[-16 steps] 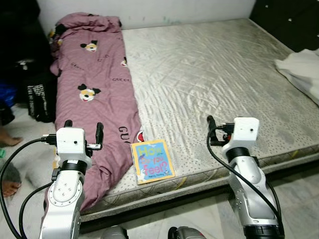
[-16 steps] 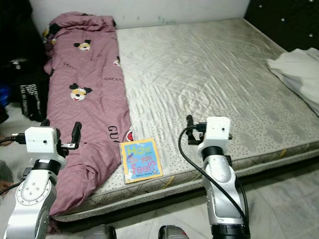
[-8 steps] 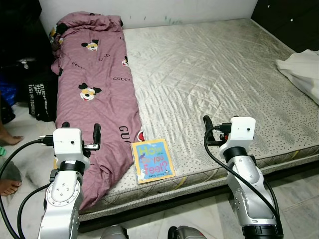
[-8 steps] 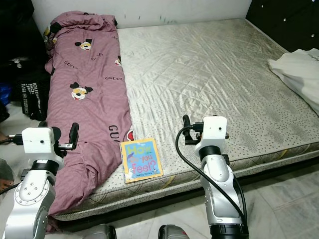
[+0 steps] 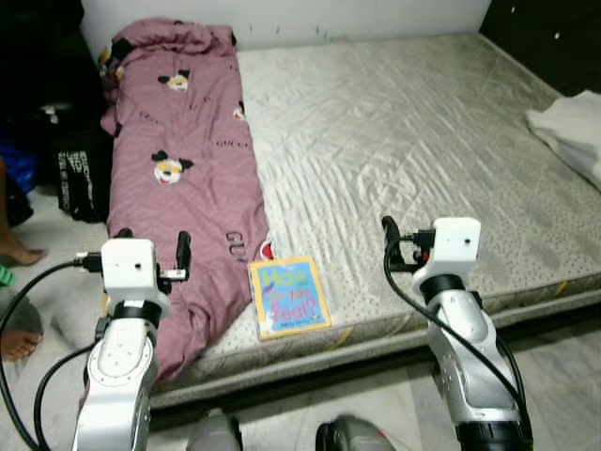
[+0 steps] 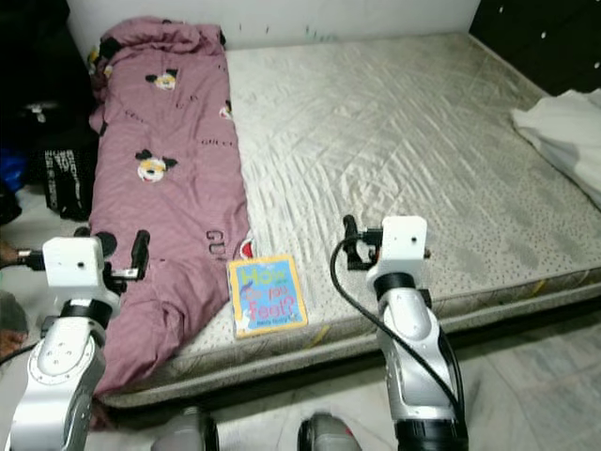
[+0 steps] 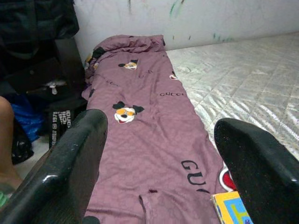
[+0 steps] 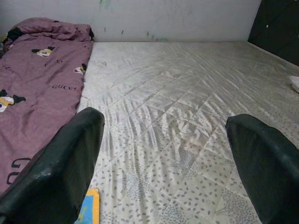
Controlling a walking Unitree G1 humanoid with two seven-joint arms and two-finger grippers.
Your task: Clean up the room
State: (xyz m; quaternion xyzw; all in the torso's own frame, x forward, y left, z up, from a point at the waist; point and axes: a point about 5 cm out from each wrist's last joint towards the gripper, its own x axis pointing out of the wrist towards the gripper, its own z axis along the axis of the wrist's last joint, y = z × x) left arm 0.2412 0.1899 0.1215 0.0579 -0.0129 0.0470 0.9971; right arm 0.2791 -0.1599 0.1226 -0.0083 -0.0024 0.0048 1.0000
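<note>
A picture book (image 5: 289,298) with a yellow border and a blue cover lies flat near the front edge of the bare mattress (image 5: 413,141). A purple blanket (image 5: 178,178) with cartoon prints runs down the mattress's left side and hangs over its front corner. My left gripper (image 5: 153,246) is open, raised above the blanket's lower end, left of the book. My right gripper (image 5: 406,246) is open too, held over the mattress right of the book. The left wrist view shows the blanket (image 7: 145,135) and a corner of the book (image 7: 231,210) between the fingers (image 7: 74,158).
A crumpled white cloth (image 5: 573,132) lies at the mattress's right edge. A black bag (image 5: 80,174) and dark things stand on the floor at the left, with a person's bare feet (image 5: 14,343) beside them. Dark furniture (image 5: 554,38) fills the back right corner.
The whole picture has shifted a little and blurred, so the camera moved. Both arms hold the same raised pose with open fingers. The book and blanket lie as before.
</note>
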